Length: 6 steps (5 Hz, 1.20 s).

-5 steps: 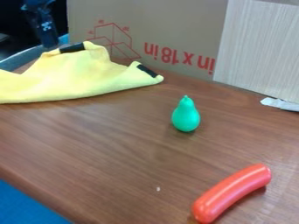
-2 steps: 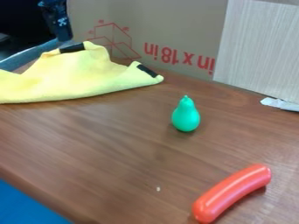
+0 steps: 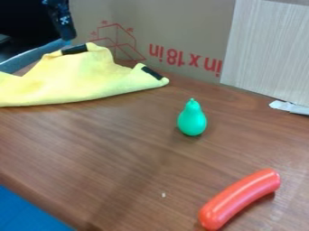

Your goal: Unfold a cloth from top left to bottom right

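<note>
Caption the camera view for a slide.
Black gripper above a folded yellow cloth, green pear and red sausage nearby.

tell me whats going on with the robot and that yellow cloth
The robot's gripper hangs at the upper left, just above the black patch on the folded yellow cloth. It doesn't appear to hold anything, and the cloth, meant to be unfolded toward the bottom right, lies bunched on the brown table. A green pear-shaped object and a curved red sausage-like object sit apart from it.
</note>
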Each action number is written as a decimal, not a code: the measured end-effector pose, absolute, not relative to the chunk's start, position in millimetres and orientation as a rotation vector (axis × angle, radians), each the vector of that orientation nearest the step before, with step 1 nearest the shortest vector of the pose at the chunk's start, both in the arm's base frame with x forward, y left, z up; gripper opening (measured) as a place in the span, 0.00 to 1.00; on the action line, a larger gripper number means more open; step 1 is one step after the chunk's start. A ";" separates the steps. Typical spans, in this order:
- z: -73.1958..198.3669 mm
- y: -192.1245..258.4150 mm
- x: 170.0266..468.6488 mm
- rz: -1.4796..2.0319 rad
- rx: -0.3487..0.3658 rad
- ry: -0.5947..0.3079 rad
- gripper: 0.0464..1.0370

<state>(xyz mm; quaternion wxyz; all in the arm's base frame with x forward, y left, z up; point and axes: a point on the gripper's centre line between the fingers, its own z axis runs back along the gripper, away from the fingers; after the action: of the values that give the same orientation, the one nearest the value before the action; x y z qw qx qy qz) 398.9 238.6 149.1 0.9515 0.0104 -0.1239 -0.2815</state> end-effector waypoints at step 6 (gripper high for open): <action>117.8 248.1 416.0 -0.562 0.126 -0.264 0.96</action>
<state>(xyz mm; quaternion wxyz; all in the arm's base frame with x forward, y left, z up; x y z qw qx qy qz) 416.0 248.1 117.8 0.9502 0.0621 -0.1299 -0.2765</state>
